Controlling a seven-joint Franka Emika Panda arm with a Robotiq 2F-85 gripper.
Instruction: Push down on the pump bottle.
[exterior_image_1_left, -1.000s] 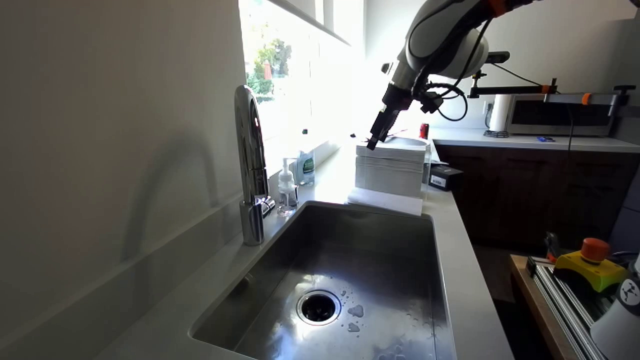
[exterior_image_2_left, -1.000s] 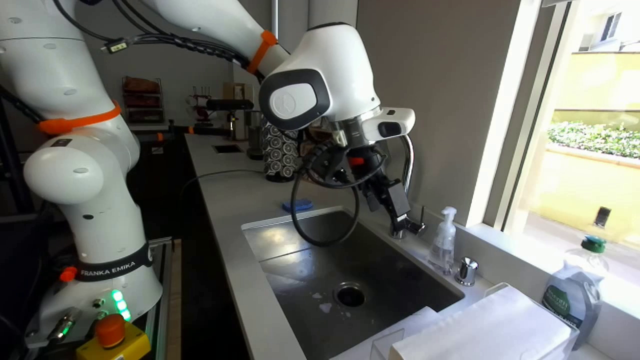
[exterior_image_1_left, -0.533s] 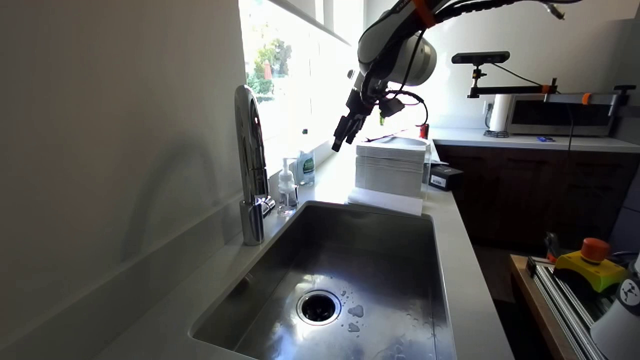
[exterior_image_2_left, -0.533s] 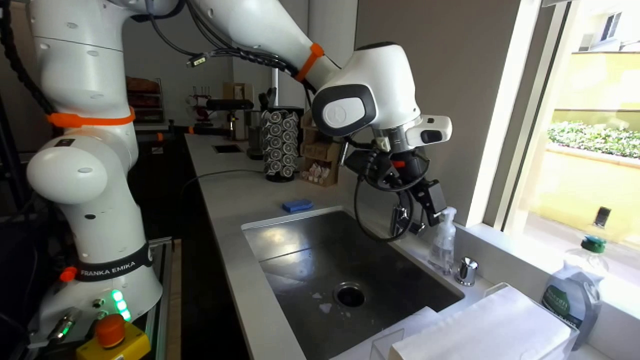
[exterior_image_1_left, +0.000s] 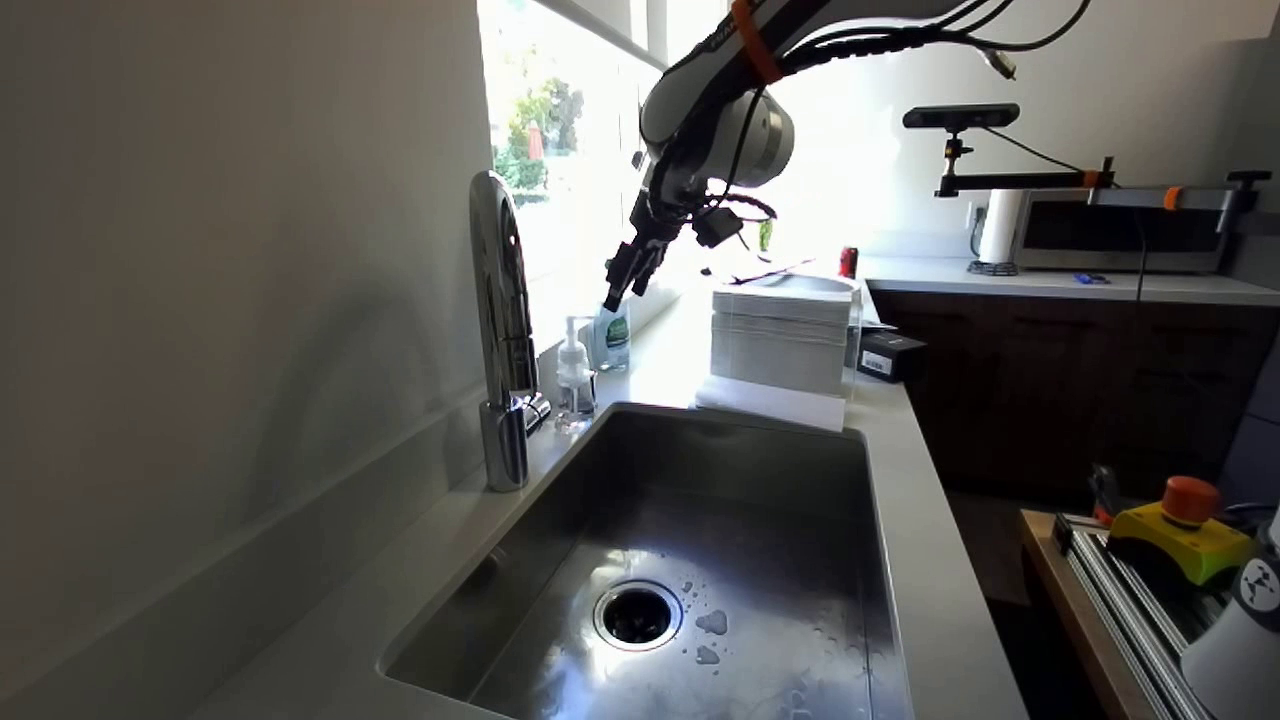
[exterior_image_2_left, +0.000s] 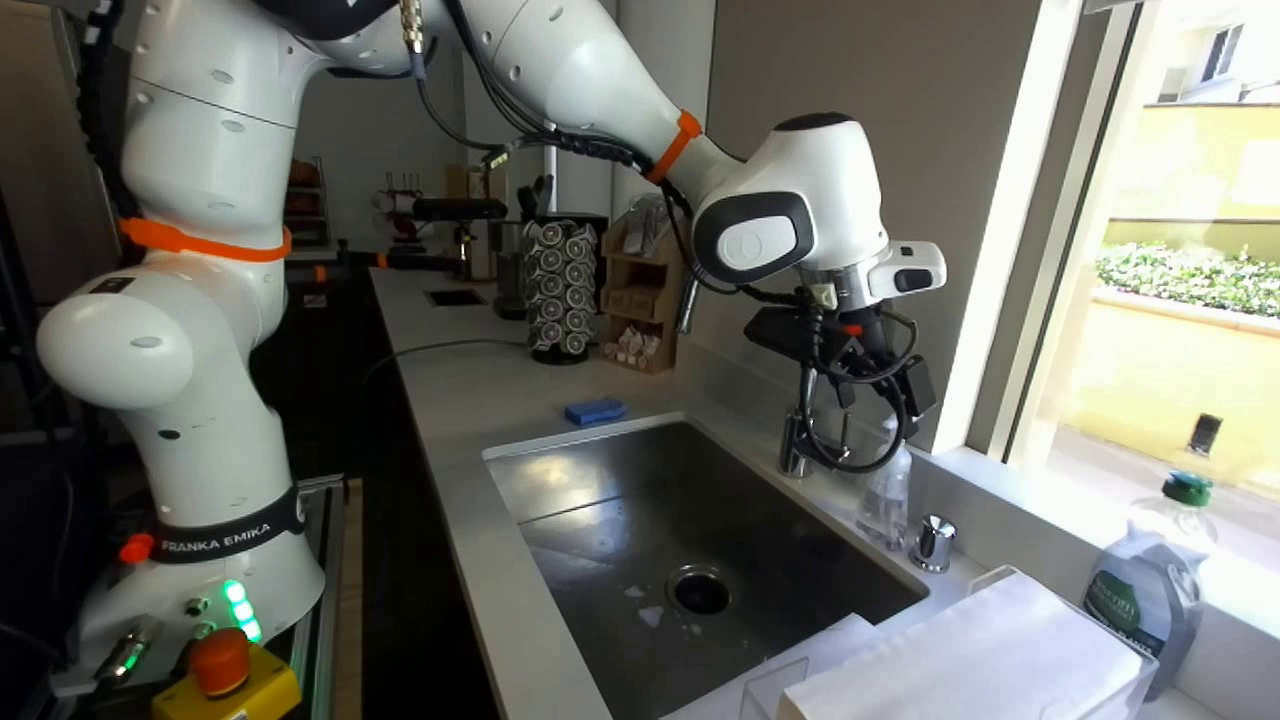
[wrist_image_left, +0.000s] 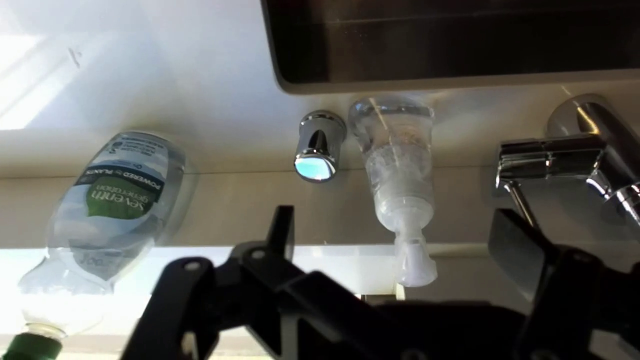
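Pump bottle (wrist_image_left: 402, 190), small, see-through, white-headed: stood upright on pale bench (exterior_image_2_left: 480, 385) between tall chrome faucet (exterior_image_1_left: 505, 320) and stubby chrome cylinder (wrist_image_left: 320, 145) | jaws seen spread, nothing pinched | careful: lowered like this, pump head (wrist_image_left: 416, 262) could be straddled unpressed; if pushed off-centre, tipped | clearance can't be judged; head part-masked by black cable (exterior_image_2_left: 850, 467) in an exterior view

In the wrist view, a metal cap (wrist_image_left: 321, 140) stands just beside the pump bottle (wrist_image_left: 400, 175), narrowing my passage there; on the opposite side, toward the faucet (wrist_image_left: 605, 145), I have a wider gap. Above the middle of the sink (exterior_image_1_left: 780, 530), free air.
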